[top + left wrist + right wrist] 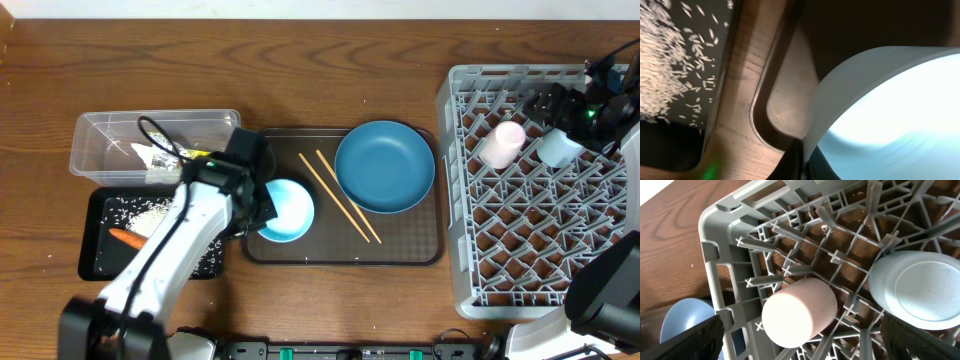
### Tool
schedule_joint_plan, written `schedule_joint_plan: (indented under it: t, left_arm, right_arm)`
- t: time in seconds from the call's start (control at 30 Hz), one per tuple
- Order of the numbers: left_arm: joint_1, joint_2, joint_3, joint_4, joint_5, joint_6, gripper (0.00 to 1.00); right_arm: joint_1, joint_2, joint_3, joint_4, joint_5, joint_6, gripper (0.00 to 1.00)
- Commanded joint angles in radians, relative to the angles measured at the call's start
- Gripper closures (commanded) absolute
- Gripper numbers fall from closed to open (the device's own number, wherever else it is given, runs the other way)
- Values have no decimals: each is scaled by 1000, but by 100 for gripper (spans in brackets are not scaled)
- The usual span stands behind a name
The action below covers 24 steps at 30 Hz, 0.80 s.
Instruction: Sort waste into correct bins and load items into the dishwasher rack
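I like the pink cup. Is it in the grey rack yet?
Yes, in. The pinkish-white cup sits among the pegs of the grey rack, next to the light blue cup.

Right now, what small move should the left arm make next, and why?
Probably lift the white bowl straight up off the brown tray: the left end effector is shut on its rim, and the chopsticks lie close beside it, so sliding risks knocking them.
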Motion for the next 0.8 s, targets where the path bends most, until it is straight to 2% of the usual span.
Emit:
schedule_joint_plan:
  t: [0.0, 0.13, 0.27, 0.77]
  left_arm:
    - [0, -70, 30, -24, 41, 13, 94]
    - [0, -129, 30, -24, 148, 24, 94]
    - [-1, -174, 30, -26, 193, 24, 94]
    - [-103, -197, 30, 11, 176, 24, 94]
  right_arm:
    - [-7, 9, -2, -1, -10, 0, 1]
    - [-7, 9, -2, -1, -10, 0, 1]
    - [-7, 9, -2, -1, -10, 0, 1]
    - [-4, 9, -2, 1, -11, 21, 1]
